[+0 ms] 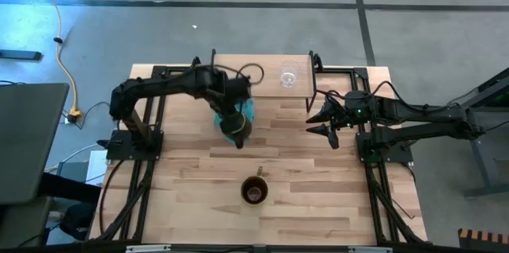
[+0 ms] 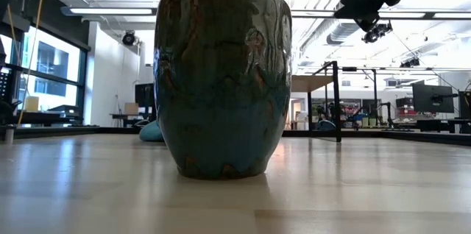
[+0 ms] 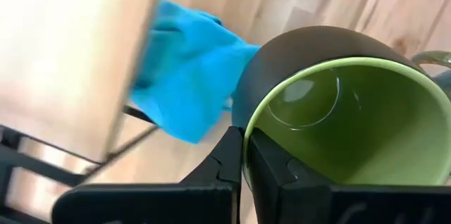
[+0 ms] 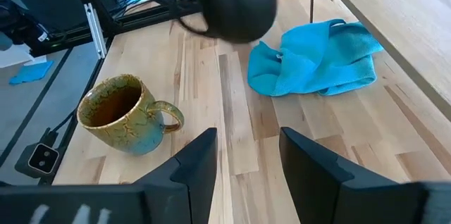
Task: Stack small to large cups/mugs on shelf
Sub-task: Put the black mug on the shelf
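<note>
My left gripper (image 1: 235, 131) is shut on the mid-size mug (image 3: 338, 111), dark outside and green within, just near the teal cloth (image 1: 248, 110). The mug also shows in the right wrist view (image 4: 236, 2). The small clear glass cup (image 1: 288, 76) stands on the light-wood shelf (image 1: 254, 66) at the table's far edge. The larger brown mug (image 1: 254, 191) stands upright on the table near the front; it also shows in the low view (image 2: 221, 79) and the right wrist view (image 4: 121, 122). My right gripper (image 1: 328, 123) is open and empty at the table's right. My left gripper holds the mug by its rim (image 3: 251, 120), on the side away from the handle (image 3: 433, 58). One finger (image 3: 273, 162) is inside the green hollow and the other (image 3: 227, 159) is on the dark outer wall. The mug hangs lifted clear of the table.
The teal cloth (image 4: 317, 58) lies crumpled on the table just in front of the shelf. The shelf's thin black legs (image 2: 337, 101) stand at the far side. Bare tabletop lies between the brown mug and the shelf.
</note>
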Motion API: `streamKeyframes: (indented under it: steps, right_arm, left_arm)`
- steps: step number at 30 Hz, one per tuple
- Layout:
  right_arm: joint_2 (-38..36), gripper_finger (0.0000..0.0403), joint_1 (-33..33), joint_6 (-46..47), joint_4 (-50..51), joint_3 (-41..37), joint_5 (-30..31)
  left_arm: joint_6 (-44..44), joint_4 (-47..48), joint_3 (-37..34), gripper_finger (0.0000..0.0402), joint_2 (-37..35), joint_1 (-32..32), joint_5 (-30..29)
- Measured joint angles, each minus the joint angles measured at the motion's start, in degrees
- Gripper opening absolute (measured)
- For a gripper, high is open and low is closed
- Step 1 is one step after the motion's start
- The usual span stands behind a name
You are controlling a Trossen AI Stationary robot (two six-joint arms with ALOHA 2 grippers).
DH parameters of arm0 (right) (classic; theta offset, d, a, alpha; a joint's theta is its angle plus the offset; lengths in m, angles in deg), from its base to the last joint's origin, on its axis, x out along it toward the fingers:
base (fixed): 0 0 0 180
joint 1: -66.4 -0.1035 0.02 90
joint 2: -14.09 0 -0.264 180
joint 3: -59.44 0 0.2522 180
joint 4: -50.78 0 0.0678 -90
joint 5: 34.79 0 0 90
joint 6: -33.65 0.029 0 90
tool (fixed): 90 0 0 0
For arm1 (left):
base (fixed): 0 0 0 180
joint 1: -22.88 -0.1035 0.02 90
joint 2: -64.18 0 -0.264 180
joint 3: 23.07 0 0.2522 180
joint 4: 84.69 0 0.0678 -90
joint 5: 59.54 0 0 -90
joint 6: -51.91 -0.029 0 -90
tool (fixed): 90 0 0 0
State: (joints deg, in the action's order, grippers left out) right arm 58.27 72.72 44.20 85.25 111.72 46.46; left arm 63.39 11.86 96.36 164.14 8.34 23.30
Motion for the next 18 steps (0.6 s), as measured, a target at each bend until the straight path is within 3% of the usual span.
streamKeyframes:
  steps: [8,18]
  right_arm:
    - [0.11,0.0144,0.02,5.78,-2.09,-0.01,2.53]
    - [0.11,0.0144,0.02,11.62,-2.12,0.0,7.39]
  left_arm:
    - [-11.69,3.3,5.82,0.0,0.0,-7.16,-1.05]
    - [-21.14,2.17,6.82,0.0,0.0,-15.0,-0.13]
